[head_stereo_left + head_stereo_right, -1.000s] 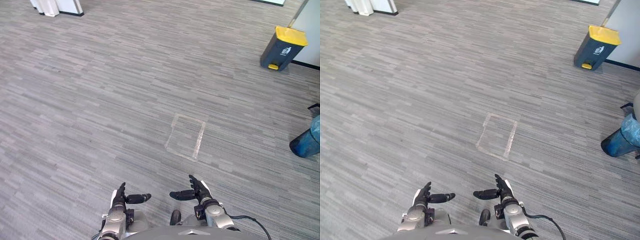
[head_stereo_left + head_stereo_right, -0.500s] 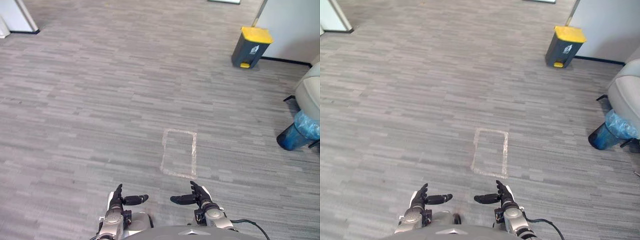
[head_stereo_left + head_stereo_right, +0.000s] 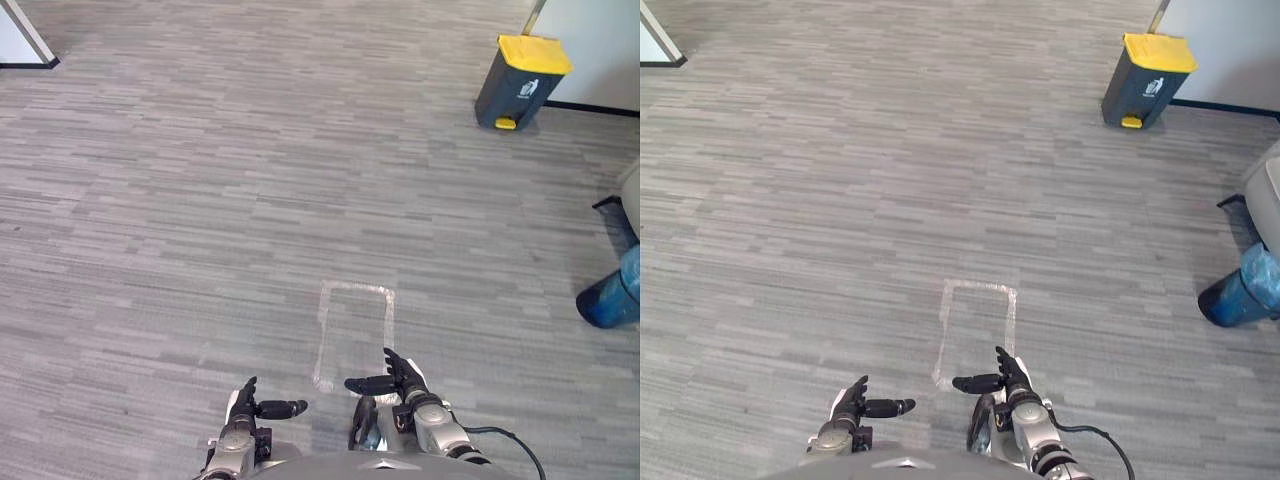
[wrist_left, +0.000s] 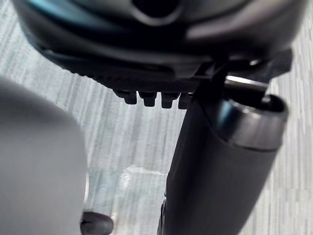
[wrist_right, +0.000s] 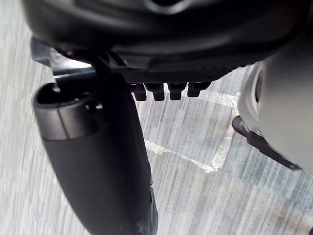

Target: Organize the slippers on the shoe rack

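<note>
One yellow-lidded bin (image 3: 522, 68), taped floor rectangle (image 3: 356, 286)

Grey striped carpet floor (image 3: 200, 200). Pale tape rectangle (image 3: 356, 286) stuck on it, near centre. Dark pedal bin with a yellow lid (image 3: 520, 70) far right, against a white wall (image 3: 600, 50). Blue translucent container (image 3: 612, 295) at right edge. White panel (image 3: 15, 35) far left corner.

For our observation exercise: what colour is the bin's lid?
The lid is yellow, clearest in the left eye view.
</note>
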`<state>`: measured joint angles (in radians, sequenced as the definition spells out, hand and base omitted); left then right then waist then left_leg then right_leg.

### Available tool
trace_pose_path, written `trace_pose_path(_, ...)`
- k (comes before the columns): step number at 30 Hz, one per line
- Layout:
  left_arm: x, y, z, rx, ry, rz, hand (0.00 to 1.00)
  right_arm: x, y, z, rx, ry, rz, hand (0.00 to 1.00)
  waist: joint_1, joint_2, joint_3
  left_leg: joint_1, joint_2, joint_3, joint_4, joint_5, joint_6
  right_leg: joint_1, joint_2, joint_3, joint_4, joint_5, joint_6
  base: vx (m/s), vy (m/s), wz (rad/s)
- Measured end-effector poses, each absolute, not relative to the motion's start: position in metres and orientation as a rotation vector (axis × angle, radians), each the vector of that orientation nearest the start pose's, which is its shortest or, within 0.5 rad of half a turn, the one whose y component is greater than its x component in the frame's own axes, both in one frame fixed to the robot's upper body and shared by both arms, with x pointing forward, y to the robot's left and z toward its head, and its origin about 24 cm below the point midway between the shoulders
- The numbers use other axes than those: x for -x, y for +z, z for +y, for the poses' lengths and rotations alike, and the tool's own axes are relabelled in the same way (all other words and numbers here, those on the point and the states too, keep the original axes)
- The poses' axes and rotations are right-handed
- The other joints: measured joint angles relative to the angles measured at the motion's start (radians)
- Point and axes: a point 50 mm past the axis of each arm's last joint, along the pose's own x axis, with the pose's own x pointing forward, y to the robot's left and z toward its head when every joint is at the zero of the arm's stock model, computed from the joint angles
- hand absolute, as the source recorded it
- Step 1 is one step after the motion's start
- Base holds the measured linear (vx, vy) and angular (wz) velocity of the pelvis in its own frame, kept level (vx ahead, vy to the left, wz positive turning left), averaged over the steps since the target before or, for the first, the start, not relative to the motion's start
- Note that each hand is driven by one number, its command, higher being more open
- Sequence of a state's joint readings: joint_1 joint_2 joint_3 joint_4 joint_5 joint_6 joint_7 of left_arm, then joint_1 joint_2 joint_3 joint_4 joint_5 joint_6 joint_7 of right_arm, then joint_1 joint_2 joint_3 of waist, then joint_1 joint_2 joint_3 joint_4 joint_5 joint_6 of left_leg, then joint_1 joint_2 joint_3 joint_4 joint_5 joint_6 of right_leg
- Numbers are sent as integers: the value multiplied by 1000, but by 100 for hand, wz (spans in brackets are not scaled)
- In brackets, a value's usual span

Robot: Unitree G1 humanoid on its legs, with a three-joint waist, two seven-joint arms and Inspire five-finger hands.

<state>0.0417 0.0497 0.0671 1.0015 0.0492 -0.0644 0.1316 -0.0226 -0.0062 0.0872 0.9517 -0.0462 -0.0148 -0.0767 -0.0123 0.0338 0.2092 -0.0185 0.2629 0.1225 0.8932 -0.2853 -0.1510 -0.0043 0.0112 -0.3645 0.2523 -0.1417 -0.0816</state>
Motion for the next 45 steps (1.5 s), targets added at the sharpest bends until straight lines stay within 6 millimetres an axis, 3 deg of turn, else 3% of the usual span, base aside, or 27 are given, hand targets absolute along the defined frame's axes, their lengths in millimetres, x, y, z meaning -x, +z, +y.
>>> trace_pose_path(3,-130,-147,188,-126,196,945,100,-156,-142,-149,120,-12,920,100,12,-17,3,-90,-58,9,-138,-55,48,77,1,68,-66,2,3,367,1,-57)
trace_pose_path(6,-136,-144,189,-128,199,917,100,-157,-141,-148,120,-20,917,100,20,-27,11,-158,-143,-118,-358,-49,51,98,-21,156,-71,-3,15,310,158,-101)
trace_pose_path(7,-138,-143,188,-126,203,907,100,-152,-143,-151,126,-24,932,100,23,-22,13,-168,-180,-223,-483,25,40,117,-29,213,-59,-32,67,289,209,-118)
trace_pose_path(8,-138,-144,187,-121,204,909,100,-150,-144,-152,129,-26,938,100,24,-18,12,-166,-178,-230,-486,79,34,120,-27,227,-52,-44,81,309,253,-123)
trace_pose_path(9,-136,-145,184,-101,213,919,100,-147,-146,-156,139,-31,954,100,32,-7,5,-152,-174,-214,-449,134,76,122,-20,272,-16,-75,102,318,266,-89)
trace_pose_path(11,-135,-145,193,-123,215,925,100,-146,-146,-149,122,-24,957,100,30,-47,-2,-117,-197,-154,-424,76,97,108,-77,309,74,-130,130,298,246,-82)
trace_pose_path(13,-132,-147,196,-125,226,945,100,-146,-147,-146,110,-20,962,100,34,-63,-3,-47,-203,-70,-432,34,133,49,-122,306,253,-131,149,228,238,-80)
trace_pose_path(14,-132,-147,197,-124,228,947,100,-146,-147,-145,109,-19,962,100,35,-64,-2,-38,-203,-62,-436,33,136,40,-126,305,272,-129,151,244,273,-98)
trace_pose_path(15,-130,-148,199,-127,233,954,100,-148,-147,-141,106,-8,961,100,36,-70,0,25,-211,-3,-474,27,150,-14,-169,256,408,-102,163,196,212,-82)
trace_pose_path(16,-128,-148,199,-129,233,962,100,-149,-147,-139,106,-1,960,100,34,-67,1,58,-209,21,-497,26,158,-32,-198,217,466,-98,151,246,252,-118)
trace_pose_path(17,-124,-150,201,-130,237,975,100,-151,-146,-137,118,20,951,100,32,-52,3,116,-198,66,-549,24,162,-52,-234,97,514,-130,107,152,148,-89)
trace_pose_path(19,-121,-151,201,-129,241,989,100,-154,-145,-135,133,37,941,100,34,-34,3,153,-177,116,-593,25,162,-66,-253,-33,495,-139,92,152,90,-79)
trace_pose_path(21,-121,-151,203,-133,243,993,100,-159,-144,-133,160,63,938,100,37,-14,10,189,-157,205,-643,28,157,-101,-282,-254,421,-140,85,231,40,-109)
trace_pose_path(23,-122,-151,204,-136,239,1000,100,-163,-142,-133,171,70,929,100,37,-19,12,190,-159,245,-661,28,156,-132,-261,-311,313,-120,79,251,-55,-96)
trace_pose_path(24,-123,-151,206,-142,232,1006,100,-163,-142,-131,169,79,924,100,37,-43,10,199,-175,254,-661,22,145,-130,-239,-303,202,-26,23,263,-117,-78)
trace_pose_path(25,-124,-151,206,-145,228,1008,100,-164,-142,-134,180,80,920,100,35,-26,21,213,-167,252,-662,13,130,-123,-226,-298,206,-36,4,318,-160,-52)
trace_pose_path(27,-124,-153,197,-139,200,1013,100,-164,-142,-141,200,69,926,100,29,5,21,235,-136,248,-648,16,116,-83,-178,-291,172,-48,4,290,-154,-29)
trace_pose_path(29,-126,-153,193,-144,180,1005,100,-160,-143,-147,197,46,938,100,27,7,19,221,-105,245,-564,22,104,-42,-139,-290,110,-50,9,241,-159,-11)
trace_pose_path(32,-132,-150,190,-135,174,978,100,-155,-145,-154,216,25,952,100,40,9,17,91,-6,222,-202,34,63,40,-58,-231,-14,-30,2,269,-92,-59)
trace_pose_path(34,-134,-149,189,-134,173,965,100,-153,-147,-161,231,8,967,100,54,11,17,29,-21,164,-135,-44,73,80,-36,-138,-54,-19,4,243,95,-123)
trace_pose_path(35,-135,-148,189,-134,172,962,100,-153,-147,-162,234,4,968,100,55,9,18,13,-30,156,-144,-57,77,87,-36,-115,-57,-17,6,191,141,-143)
trace_pose_path(37,-138,-146,187,-127,173,941,100,-151,-147,-168,232,-38,974,100,60,2,23,-74,-115,20,-281,-74,83,96,-51,14,-57,-7,22,192,217,-157)
trace_pose_path(39,-140,-146,185,-123,171,932,100,-151,-147,-170,215,-60,977,100,60,5,26,-104,-165,-111,-408,-55,69,95,-58,86,-54,-4,42,115,184,-127)
trace_pose_path(40,-140,-146,181,-117,167,934,100,-149,-147,-174,214,-73,980,100,61,28,27,-103,-172,-198,-509,69,38,94,-37,138,-42,-10,71,122,205,-133)
trace_pose_path(41,-139,-147,177,-107,163,940,100,-150,-147,-179,228,-76,983,100,59,41,28,-86,-172,-194,-509,128,83,94,-30,183,-35,-15,87,160,271,-119)
trace_pose_path(42,-139,-148,178,-123,150,945,100,-148,-147,-177,219,-81,985,100,54,15,23,-63,-190,-176,-520,125,85,94,-58,214,-43,-17,102,208,282,-72)
trace_pose_path(45,-141,-147,181,-130,154,947,100,-145,-149,-171,186,-93,993,100,60,-5,20,-25,-205,-98,-549,113,104,91,-86,282,-57,-11,120,140,203,-62)
